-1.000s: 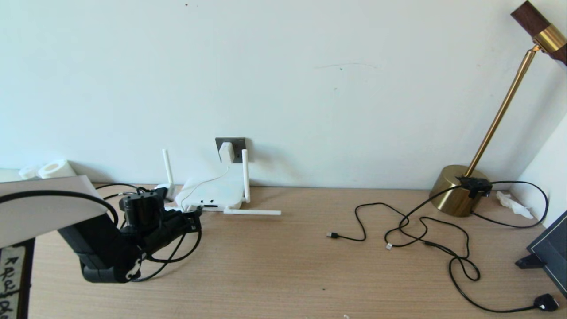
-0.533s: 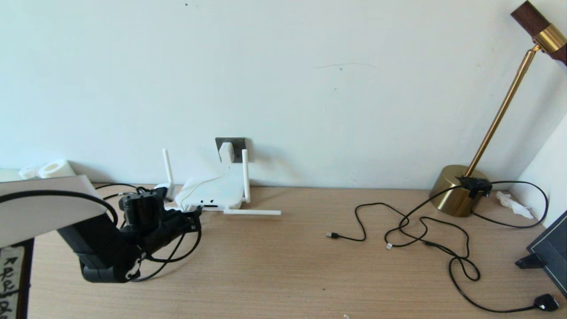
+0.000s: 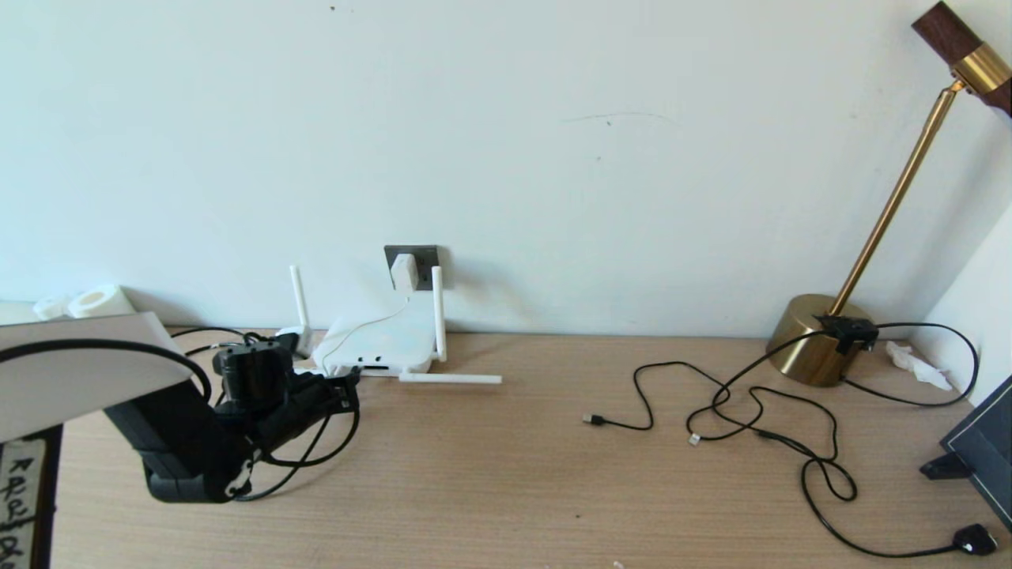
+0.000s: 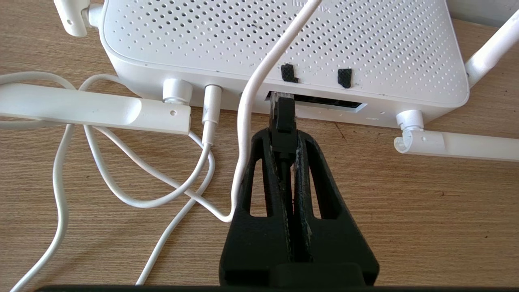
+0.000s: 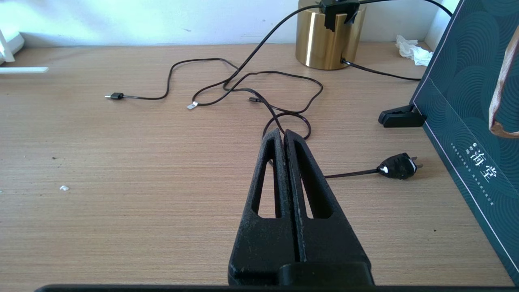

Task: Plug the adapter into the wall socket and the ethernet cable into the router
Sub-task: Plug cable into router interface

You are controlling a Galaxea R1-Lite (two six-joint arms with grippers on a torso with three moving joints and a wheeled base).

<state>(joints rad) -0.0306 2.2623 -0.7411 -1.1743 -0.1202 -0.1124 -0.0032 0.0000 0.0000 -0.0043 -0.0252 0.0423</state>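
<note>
From the head camera, the router (image 3: 382, 346) lies flat on the desk (image 3: 506, 474) against the wall, two antennas upright and one lying along the wood. Just behind it the adapter (image 3: 404, 271) sits in the socket (image 3: 412, 266), its thin white cord dropping onto the router. The left gripper (image 3: 344, 393) reaches in low at the router's near edge, but its grip is hidden from here. Far to the right stand a brass lamp (image 3: 814, 340) and a tangle of thin black cables (image 3: 759, 411); the right arm does not appear.

The left wrist camera fills in the grip: the left gripper (image 4: 285, 140) is clamped narrowly on the ethernet cable (image 4: 283, 121), pinching the black boot, whose tip meets the dark port slot in the router (image 4: 284, 44) edge. How deep the plug sits cannot be told. The white cord (image 4: 251, 101) passes just beside the fingers.

The right wrist camera shows the right gripper (image 5: 282, 138) pressed together, holding nothing, above bare desk (image 5: 121, 162), near a black plug (image 5: 397, 165) and a dark green bag (image 5: 478, 101).
</note>
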